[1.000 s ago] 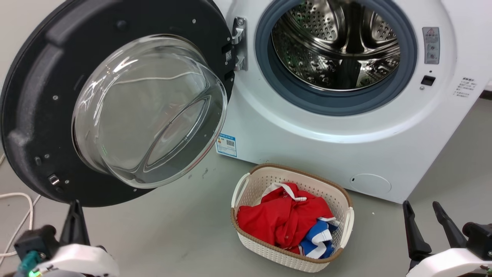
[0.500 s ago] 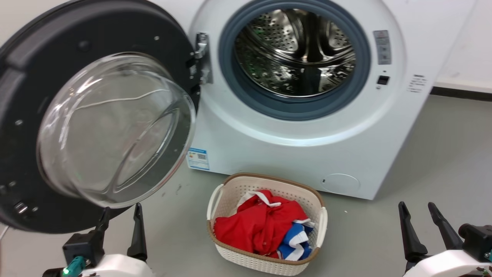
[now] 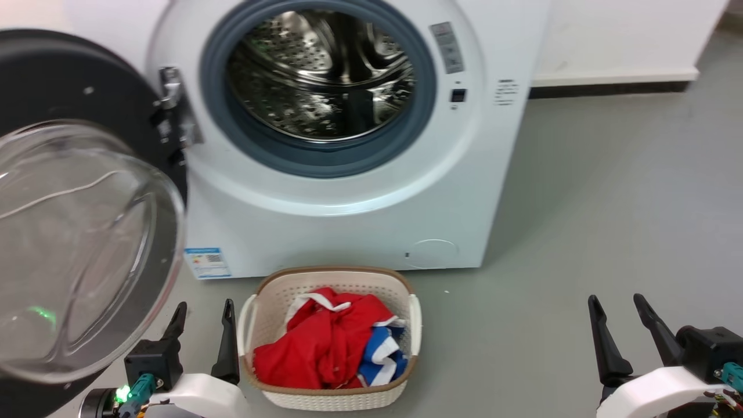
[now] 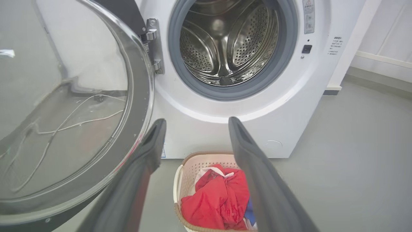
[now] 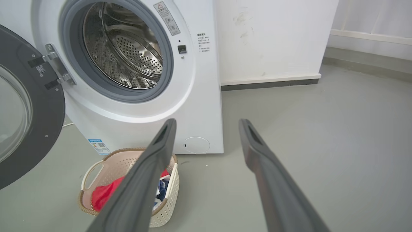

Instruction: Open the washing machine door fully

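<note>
Both jaws gape empty low in frame; door (image 3: 75, 232) at left stands wide, so push its rim gently.

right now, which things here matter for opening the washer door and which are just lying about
For the job: washing machine door, washing machine, left gripper, right gripper.
Lying about: laundry basket, red and blue clothes in it.

Head cam: high, looking down on washing machine (image 3: 348, 232) front. Wrist cams: low, facing it (right one obliquely); all share basket (image 3: 331, 400).
</note>
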You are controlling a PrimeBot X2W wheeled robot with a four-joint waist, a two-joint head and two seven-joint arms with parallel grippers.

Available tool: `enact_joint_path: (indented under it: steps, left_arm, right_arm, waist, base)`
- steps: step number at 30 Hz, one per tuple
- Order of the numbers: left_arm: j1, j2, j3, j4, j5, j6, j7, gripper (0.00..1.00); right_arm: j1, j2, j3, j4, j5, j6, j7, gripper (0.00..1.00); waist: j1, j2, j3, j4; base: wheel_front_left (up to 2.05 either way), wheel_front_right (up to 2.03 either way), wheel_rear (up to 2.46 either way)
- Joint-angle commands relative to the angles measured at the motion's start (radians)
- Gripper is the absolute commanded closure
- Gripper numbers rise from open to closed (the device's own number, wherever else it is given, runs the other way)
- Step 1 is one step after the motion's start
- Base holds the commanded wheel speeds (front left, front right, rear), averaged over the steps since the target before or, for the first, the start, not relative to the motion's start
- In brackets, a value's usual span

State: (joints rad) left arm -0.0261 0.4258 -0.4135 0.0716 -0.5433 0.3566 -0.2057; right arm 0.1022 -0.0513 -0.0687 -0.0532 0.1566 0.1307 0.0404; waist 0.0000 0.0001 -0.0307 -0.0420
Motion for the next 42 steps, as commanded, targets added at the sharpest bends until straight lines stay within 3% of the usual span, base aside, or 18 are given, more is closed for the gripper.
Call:
enact_joint_path:
  steps: [1,9,37,38,42]
  left_arm:
    - [-0.011,-0.005,-0.001,0.006,0.004,0.004,-0.007,0.00]
    - [-0.015,-0.013,0.007,0.026,0.005,0.014,-0.021,0.00]
    - [-0.019,-0.033,0.017,0.028,0.011,0.018,-0.050,0.00]
    - [-0.010,-0.032,0.014,0.031,0.010,0.013,-0.044,1.00]
    - [0.008,-0.052,0.014,0.050,-0.013,0.004,-0.037,1.00]
  right_arm:
    - [-0.013,-0.004,0.005,-0.001,-0.003,0.000,-0.001,0.00]
    - [-0.028,-0.026,0.023,0.003,0.007,0.000,-0.004,0.00]
    - [-0.047,-0.054,0.065,0.010,0.036,0.000,-0.045,0.00]
    - [-0.039,-0.048,0.063,0.013,0.037,0.000,-0.041,1.00]
    - [-0.024,-0.043,0.064,0.041,0.066,0.000,-0.039,1.00]
  waist:
    - [0.0000,-0.0001,0.006,-0.054]
    - [0.0000,-0.0001,0.015,-0.103]
    - [0.0000,-0.0001,0.023,-0.076]
    - [0.0000,-0.0001,0.023,-0.076]
    - [0.0000,-0.0001,0.023,-0.075]
  base:
    - [0.00,0.00,0.00]
    - [0.00,0.00,0.00]
    - [0.00,0.00,0.00]
    - [0.00,0.00,0.00]
    - [0.00,0.00,0.00]
